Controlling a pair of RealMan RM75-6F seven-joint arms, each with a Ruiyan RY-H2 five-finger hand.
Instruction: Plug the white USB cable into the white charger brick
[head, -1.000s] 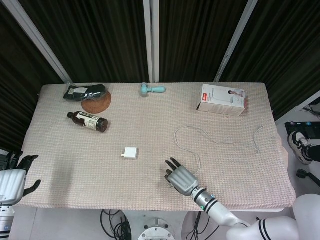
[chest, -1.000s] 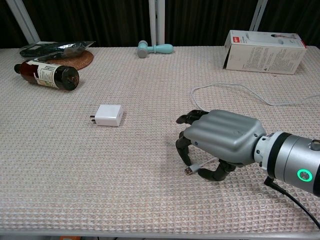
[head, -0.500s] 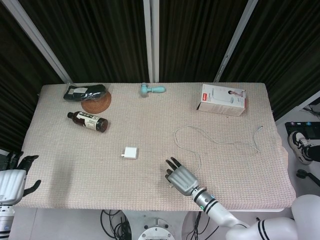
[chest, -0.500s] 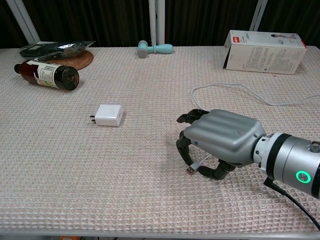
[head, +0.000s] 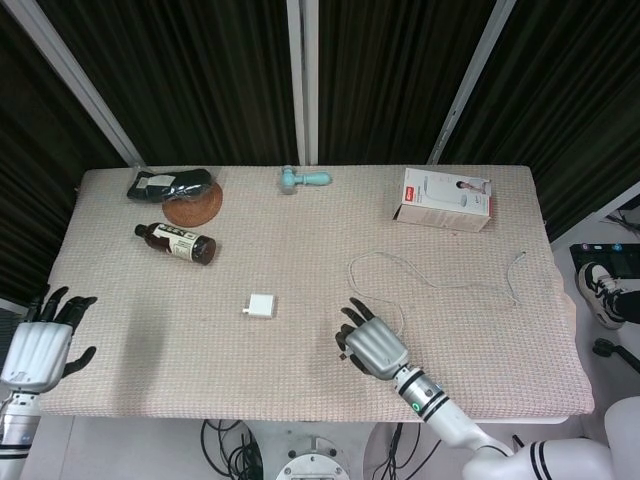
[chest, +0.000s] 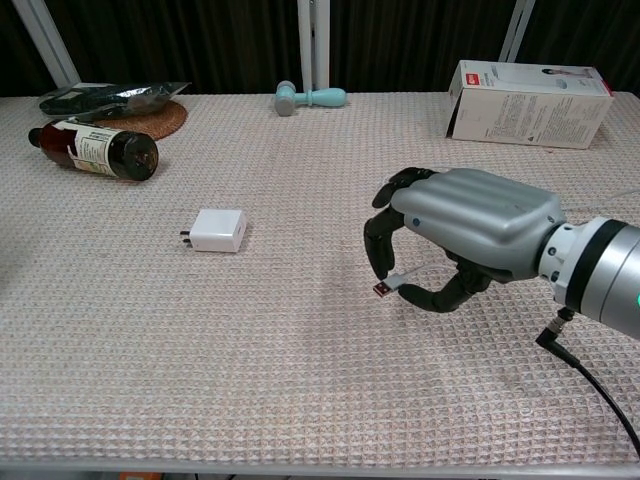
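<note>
My right hand (chest: 470, 235) hovers just above the beige woven table cover (chest: 300, 400), fingers curled, pinching the thin white USB cable (head: 440, 283) near its metal plug (chest: 383, 290). The plug sticks out toward my left, aimed roughly at the small white square charger brick (chest: 219, 230), which lies flat and well apart, its prongs facing to my left. I judge the brick needs steadying before insertion. My left hand (head: 42, 340) moves at the table's near-left edge, fingers spread, holding nothing.
</note>
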